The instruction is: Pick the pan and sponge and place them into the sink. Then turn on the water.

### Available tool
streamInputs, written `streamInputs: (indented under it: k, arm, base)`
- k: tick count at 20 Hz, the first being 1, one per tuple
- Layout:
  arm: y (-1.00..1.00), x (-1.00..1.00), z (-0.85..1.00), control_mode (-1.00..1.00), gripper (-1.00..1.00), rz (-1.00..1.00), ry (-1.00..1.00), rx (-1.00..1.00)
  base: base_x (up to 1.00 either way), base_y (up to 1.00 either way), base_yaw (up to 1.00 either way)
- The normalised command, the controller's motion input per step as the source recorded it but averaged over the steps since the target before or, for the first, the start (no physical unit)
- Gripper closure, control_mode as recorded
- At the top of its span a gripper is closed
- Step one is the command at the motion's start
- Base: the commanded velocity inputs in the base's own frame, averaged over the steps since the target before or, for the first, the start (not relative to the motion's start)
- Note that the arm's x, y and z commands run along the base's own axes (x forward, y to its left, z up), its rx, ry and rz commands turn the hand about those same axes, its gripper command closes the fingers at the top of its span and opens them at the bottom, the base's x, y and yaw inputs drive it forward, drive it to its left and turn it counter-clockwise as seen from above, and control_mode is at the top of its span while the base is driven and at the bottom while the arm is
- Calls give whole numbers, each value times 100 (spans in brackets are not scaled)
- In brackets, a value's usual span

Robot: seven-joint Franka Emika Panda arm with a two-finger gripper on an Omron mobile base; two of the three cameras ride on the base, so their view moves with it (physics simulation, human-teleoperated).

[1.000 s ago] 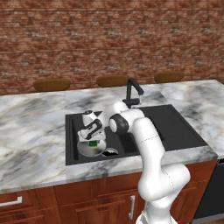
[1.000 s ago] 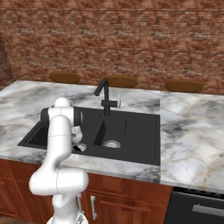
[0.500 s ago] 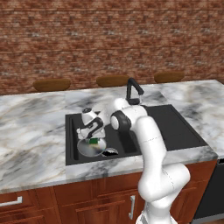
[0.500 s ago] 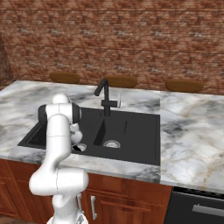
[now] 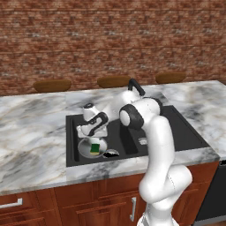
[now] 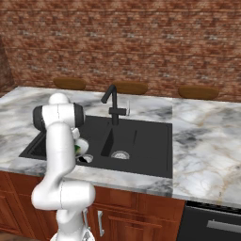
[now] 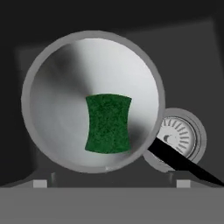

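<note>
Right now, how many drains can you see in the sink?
2. One round metal drain sits in the left basin, partly covered by the pan. The other drain lies in the right basin of the sink, below the faucet.

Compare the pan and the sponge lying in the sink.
The pan is round, shiny silver metal; the sponge is a green, matte rectangle. The pan is far wider, and the sponge lies inside it. Both sit in one bowl of the black sink, by the drain.
</note>
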Motion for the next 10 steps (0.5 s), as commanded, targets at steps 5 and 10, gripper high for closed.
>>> streamInputs:
  k: [5,10]
  arm:
    - [-9,-12,3,-100,-100,0,0,2]
    - [-27,-45,74,-100,-100,0,-18,5]
  base:
    - [0,0,0]
    - [0,0,0]
